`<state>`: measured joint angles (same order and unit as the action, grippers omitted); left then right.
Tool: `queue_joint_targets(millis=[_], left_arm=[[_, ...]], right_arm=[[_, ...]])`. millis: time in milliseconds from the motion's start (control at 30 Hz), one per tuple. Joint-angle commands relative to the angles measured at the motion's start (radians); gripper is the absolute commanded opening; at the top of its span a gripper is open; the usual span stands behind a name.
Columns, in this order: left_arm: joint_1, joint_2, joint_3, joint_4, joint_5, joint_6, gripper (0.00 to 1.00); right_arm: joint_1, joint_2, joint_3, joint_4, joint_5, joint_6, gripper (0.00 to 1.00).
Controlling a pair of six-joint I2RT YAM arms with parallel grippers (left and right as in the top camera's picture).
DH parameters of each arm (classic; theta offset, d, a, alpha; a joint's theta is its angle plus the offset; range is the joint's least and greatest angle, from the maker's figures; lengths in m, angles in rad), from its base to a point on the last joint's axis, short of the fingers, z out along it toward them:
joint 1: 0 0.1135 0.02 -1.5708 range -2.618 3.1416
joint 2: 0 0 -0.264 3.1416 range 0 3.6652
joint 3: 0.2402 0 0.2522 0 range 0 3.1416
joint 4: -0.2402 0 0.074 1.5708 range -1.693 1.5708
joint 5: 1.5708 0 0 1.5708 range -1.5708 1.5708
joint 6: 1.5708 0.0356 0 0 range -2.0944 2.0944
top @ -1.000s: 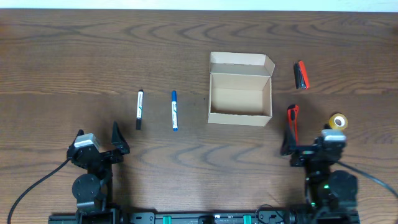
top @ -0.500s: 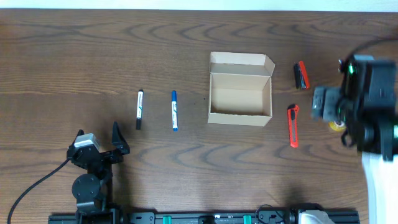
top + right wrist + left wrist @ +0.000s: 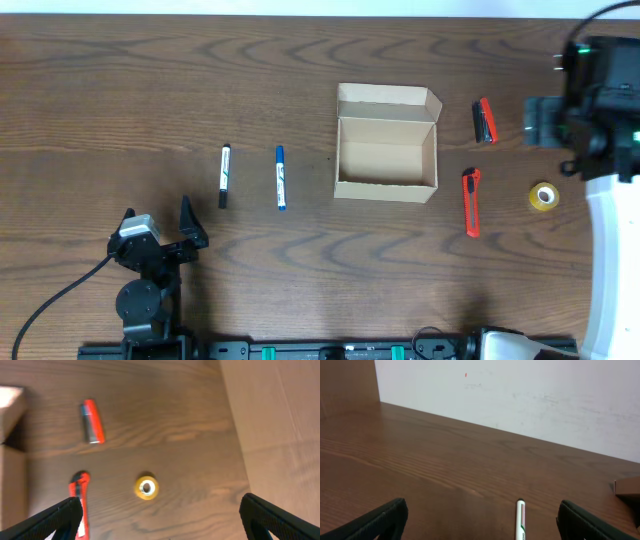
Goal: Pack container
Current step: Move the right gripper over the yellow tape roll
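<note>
The container (image 3: 387,152) is a light-tan cardboard box standing open at the table's middle, its flap lid (image 3: 386,100) folded back. Its corner shows in the left wrist view (image 3: 627,487) and its edge in the right wrist view (image 3: 9,460). My left gripper (image 3: 158,224) rests open and empty at the front left (image 3: 482,527), with a white-and-black marker (image 3: 224,176) ahead of it (image 3: 521,521). My right gripper (image 3: 160,522) is open and empty, and its arm (image 3: 588,95) is raised high over the table's right side.
A blue marker (image 3: 281,178) lies left of the box. Right of the box lie a red-and-black tool (image 3: 484,121) (image 3: 92,421), a red utility knife (image 3: 470,202) (image 3: 80,497) and a yellow tape roll (image 3: 543,196) (image 3: 146,487). The table's right edge (image 3: 235,435) is close to the tape.
My right arm has risen from its front-right rest and swung up and back over the right side, uncovering the tape roll. The left arm and the objects have not moved.
</note>
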<state>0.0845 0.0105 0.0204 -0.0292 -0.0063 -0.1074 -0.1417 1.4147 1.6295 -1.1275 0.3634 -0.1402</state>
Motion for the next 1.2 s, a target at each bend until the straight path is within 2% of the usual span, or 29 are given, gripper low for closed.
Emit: queue_joint_targets(millis=[0, 133, 267, 333, 433, 833, 1067, 1167], left_arm=[[0.007, -0.007, -0.016, -0.048, 0.01, 0.003, 0.95], [0.007, -0.007, -0.016, -0.048, 0.01, 0.003, 0.95], [0.007, -0.007, -0.016, -0.048, 0.01, 0.003, 0.95], [0.007, -0.007, -0.016, -0.048, 0.01, 0.003, 0.95], [0.007, -0.007, -0.016, -0.048, 0.01, 0.003, 0.95], [0.007, -0.007, -0.016, -0.048, 0.01, 0.003, 0.95], [0.007, -0.007, -0.016, -0.048, 0.01, 0.003, 0.95], [0.007, -0.007, -0.016, -0.048, 0.01, 0.003, 0.95]], right_arm=[[-0.12, 0.034, 0.022, 0.017, -0.107, -0.029, 0.99], [-0.259, 0.082, 0.022, 0.035, -0.355, -0.115, 0.99], [-0.358, 0.158, 0.022, 0.044, -0.391, -0.118, 0.99], [-0.396, 0.205, 0.022, 0.043, -0.47, -0.091, 0.99], [-0.415, 0.25, 0.022, 0.025, -0.528, -0.061, 0.99], [-0.327, 0.526, 0.007, -0.043, -0.436, -0.048, 0.99], [-0.216, 0.578, 0.007, -0.03, -0.214, 0.035, 0.99], [-0.179, 0.578, 0.007, -0.024, -0.195, 0.034, 0.99]])
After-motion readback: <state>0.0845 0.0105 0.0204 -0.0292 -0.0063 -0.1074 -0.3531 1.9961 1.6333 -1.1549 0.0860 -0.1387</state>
